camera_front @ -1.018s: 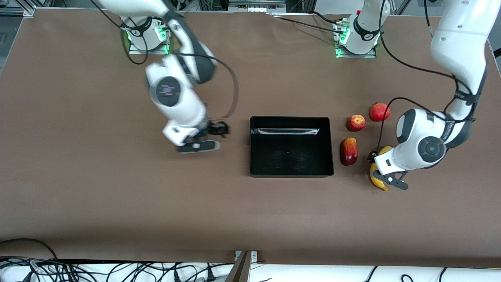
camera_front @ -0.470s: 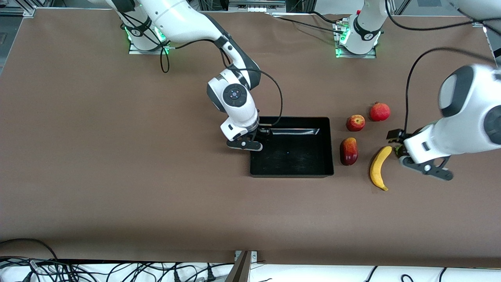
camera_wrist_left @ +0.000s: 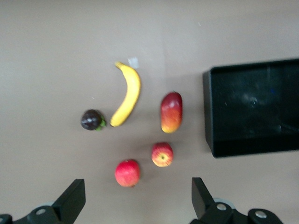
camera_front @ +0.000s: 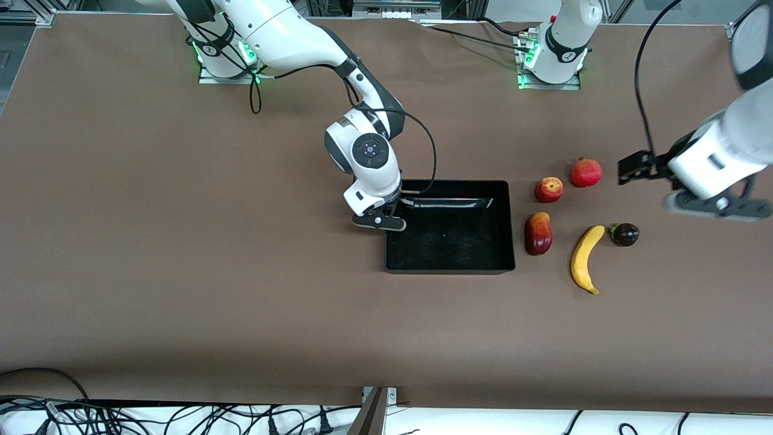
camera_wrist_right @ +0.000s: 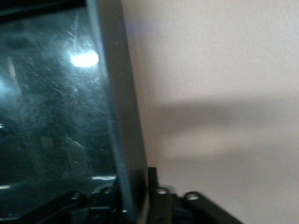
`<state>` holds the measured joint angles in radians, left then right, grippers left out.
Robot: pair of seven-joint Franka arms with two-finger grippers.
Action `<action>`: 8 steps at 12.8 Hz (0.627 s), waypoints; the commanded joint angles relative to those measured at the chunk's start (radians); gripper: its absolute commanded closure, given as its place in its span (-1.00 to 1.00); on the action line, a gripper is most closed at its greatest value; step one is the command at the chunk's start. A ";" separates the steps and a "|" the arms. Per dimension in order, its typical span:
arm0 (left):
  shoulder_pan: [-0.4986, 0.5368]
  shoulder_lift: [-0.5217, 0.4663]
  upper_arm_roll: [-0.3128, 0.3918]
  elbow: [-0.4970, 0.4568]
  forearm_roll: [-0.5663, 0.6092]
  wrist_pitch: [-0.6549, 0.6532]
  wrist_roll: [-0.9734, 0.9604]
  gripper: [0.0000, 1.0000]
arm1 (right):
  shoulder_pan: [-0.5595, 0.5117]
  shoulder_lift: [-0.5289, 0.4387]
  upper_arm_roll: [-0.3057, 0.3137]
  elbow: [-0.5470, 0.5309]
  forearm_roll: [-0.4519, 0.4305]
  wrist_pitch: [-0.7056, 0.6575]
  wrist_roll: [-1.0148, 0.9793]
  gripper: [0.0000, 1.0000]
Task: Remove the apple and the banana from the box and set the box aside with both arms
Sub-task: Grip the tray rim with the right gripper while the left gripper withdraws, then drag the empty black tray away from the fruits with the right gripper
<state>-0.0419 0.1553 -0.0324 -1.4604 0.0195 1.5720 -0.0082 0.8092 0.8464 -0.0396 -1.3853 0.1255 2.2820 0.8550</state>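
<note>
A: Since the earlier frame the left gripper (camera_front: 694, 187) has lifted away from the banana (camera_front: 586, 258) and now hangs with its fingers spread wide, holding nothing, over bare tabletop (camera_front: 181, 272) toward the left arm's end. Meanwhile the right gripper (camera_front: 386, 216) has come across to the box (camera_front: 450, 266) and dropped onto its wall at the right arm's end.

B: Right gripper state?

A: Closing on the box wall. The right wrist view shows the black rim (camera_wrist_right: 117, 121) running straight down between its fingers, one inside the box and one outside. A pinch on the wall is presumably the only handle a shallow tray offers.

B: Fruit positions?

A: All out of the box, which is empty. The apple (camera_front: 548, 189) sits on the tabletop below and inboard of the left gripper, just beside the box wall at the left arm's end. The banana lies nearer the front camera than the apple. A red pomegranate (camera_front: 586, 172), a dark red mango-like fruit (camera_front: 538, 233) and a small dark purple fruit (camera_front: 624, 234) sit in the same cluster, the purple one almost touching the banana's tip.

B: Why is the left gripper up there?

A: My reading: it is released and clear of the fruit so it can take the free wall. In the left wrist view the fruits lie between its fingers (camera_wrist_left: 70, 200) and the box, so it must pass over them.

B: Remaining?

A: Second grip, then a joint move aside.
</note>
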 commanded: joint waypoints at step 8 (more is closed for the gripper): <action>0.007 -0.165 0.013 -0.241 0.019 0.135 -0.016 -1.00 | -0.183 -0.174 -0.057 -0.017 -0.010 -0.268 -0.397 1.00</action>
<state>-0.0358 0.0106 -0.0163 -1.6796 0.0224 1.7034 -0.0108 0.6844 0.7360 -0.0963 -1.3816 0.1216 2.0647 0.5667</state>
